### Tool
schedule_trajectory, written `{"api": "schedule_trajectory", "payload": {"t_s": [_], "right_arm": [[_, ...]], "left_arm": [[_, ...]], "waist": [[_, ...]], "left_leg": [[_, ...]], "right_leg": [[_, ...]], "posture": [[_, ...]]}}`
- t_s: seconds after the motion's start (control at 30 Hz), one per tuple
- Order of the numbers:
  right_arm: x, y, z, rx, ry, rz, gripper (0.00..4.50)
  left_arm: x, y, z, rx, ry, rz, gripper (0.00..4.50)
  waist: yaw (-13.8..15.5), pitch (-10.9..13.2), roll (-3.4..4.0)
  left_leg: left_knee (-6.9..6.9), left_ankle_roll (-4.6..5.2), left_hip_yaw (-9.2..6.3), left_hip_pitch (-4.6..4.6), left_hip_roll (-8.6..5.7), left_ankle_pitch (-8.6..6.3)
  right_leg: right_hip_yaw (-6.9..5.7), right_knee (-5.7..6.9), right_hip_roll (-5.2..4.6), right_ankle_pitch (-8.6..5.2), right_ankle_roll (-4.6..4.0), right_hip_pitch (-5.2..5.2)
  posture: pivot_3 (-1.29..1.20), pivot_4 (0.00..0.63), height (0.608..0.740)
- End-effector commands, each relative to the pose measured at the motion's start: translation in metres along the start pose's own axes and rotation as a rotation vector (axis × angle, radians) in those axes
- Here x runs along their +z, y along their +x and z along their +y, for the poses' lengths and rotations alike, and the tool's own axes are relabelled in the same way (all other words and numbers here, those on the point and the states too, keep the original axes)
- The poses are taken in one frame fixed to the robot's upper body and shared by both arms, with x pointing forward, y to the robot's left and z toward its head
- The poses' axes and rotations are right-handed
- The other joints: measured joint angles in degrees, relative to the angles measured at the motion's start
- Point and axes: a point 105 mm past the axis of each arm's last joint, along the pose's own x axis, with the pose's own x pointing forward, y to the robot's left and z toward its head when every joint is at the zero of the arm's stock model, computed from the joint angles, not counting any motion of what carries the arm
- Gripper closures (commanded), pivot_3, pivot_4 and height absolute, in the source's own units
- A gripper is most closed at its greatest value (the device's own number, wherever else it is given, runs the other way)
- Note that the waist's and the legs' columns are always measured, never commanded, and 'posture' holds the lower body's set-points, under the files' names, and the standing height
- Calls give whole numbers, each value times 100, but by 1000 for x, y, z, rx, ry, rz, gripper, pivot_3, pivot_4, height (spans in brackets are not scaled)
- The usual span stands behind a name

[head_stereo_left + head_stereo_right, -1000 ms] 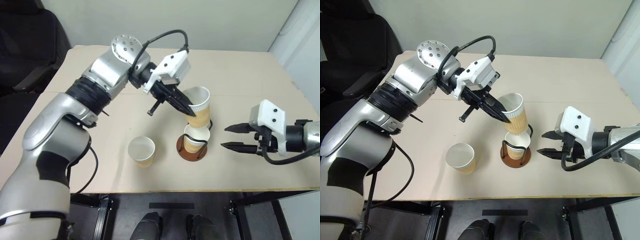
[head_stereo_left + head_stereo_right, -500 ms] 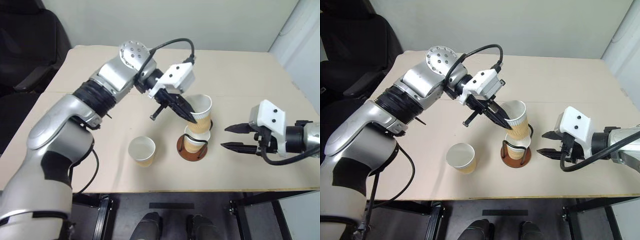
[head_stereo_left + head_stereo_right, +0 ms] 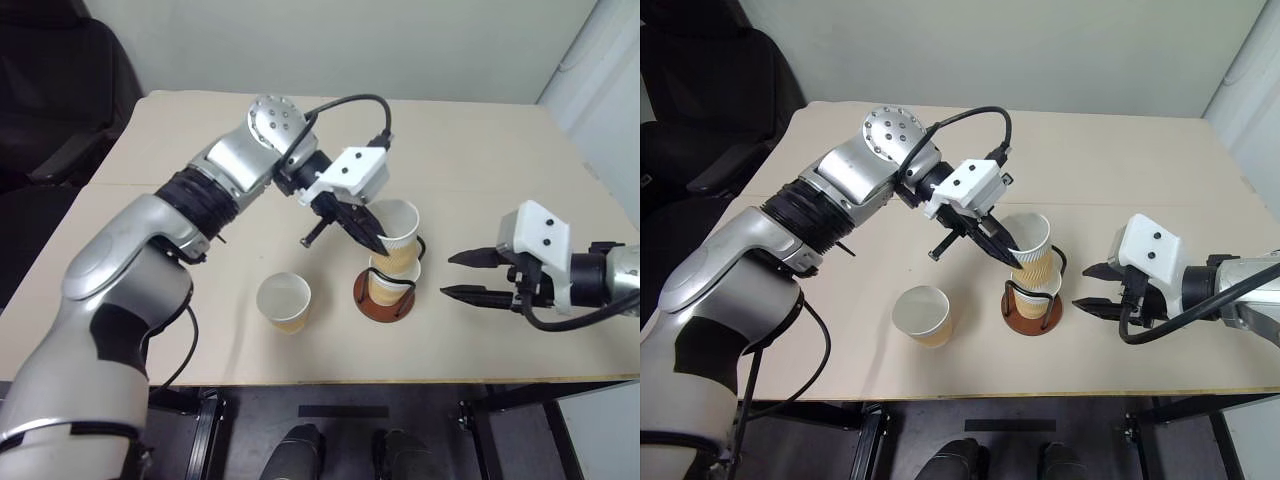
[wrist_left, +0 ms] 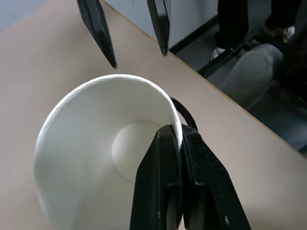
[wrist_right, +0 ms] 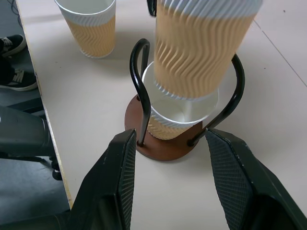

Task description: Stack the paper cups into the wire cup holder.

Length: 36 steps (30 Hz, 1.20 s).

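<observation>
- Left gripper (image 3: 378,238): fingers pressed together on the rim of a paper cup (image 3: 398,237), one finger inside the wall and one outside, as the left wrist view (image 4: 178,143) shows.
- Held cup: upright with a slight tilt, its lower part entering the mouth of a second cup (image 5: 178,114) that already sits in the wire cup holder (image 3: 383,296). Whether the two cups touch cannot be told.
- Holder: reddish-brown disc base (image 5: 163,146) flat on the tan table (image 3: 200,250), black wire loops (image 5: 139,81) rising on either side of the seated cup. It stands near the front edge of the table, roughly at its middle.
- Third cup (image 3: 284,302): upright and empty on the table, on the robot's left of the holder, near it but not touching.
- Right gripper (image 3: 458,274): fingers spread and empty, held level above the table just on the robot's right of the holder and pointing at it. In the right wrist view its two fingers (image 5: 115,182) frame the holder base without contact.
- Background: a black chair (image 3: 55,80) stands beyond the table's far left corner.
</observation>
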Motion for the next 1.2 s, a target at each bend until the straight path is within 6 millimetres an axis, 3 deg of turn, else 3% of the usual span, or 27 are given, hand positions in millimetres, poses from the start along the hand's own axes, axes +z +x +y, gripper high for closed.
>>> {"api": "schedule_trajectory", "payload": {"t_s": [0.03, 0.2, 0.57, 0.8, 1.2], "right_arm": [[9, -8, -2, -38, -40, -21, 2234], [9, -8, -3, -38, -40, -19, 2234], [8, -7, -3, -38, -44, -15, 2234], [9, -7, -9, -83, -45, -19, 2234], [11, -3, -10, -78, -16, -31, 2234]], "left_arm": [[3, -1, -2, -25, 36, 5, 4479], [-1, 1, -1, -20, 38, 9, 4479], [9, 3, 11, 43, 47, -81, 746], [12, -27, 18, 158, 68, -58, 746], [-16, -72, -24, 169, -94, 121, 746]], "waist": [[1, 0, 0], [1, 0, 0], [6, 0, 0], [2, 0, 0], [-5, 0, 0]], "left_leg": [[0, 0, 0, 0, 0, 0], [0, 1, 0, 0, 0, 0], [8, 1, 1, -1, 0, -1], [17, 2, 2, -1, 0, -1], [23, 9, -5, -5, -1, -5]], "right_leg": [[0, 0, 0, 0, 0, 0], [0, 0, 0, 0, 0, 0], [0, 4, 0, 1, 1, 1], [0, 12, 0, 0, 2, 1], [-2, 2, 2, 2, 4, 2]], "posture": [[0, 150, 740], [0, 150, 740], [0, 150, 740], [0, 150, 740], [0, 150, 740]]}}
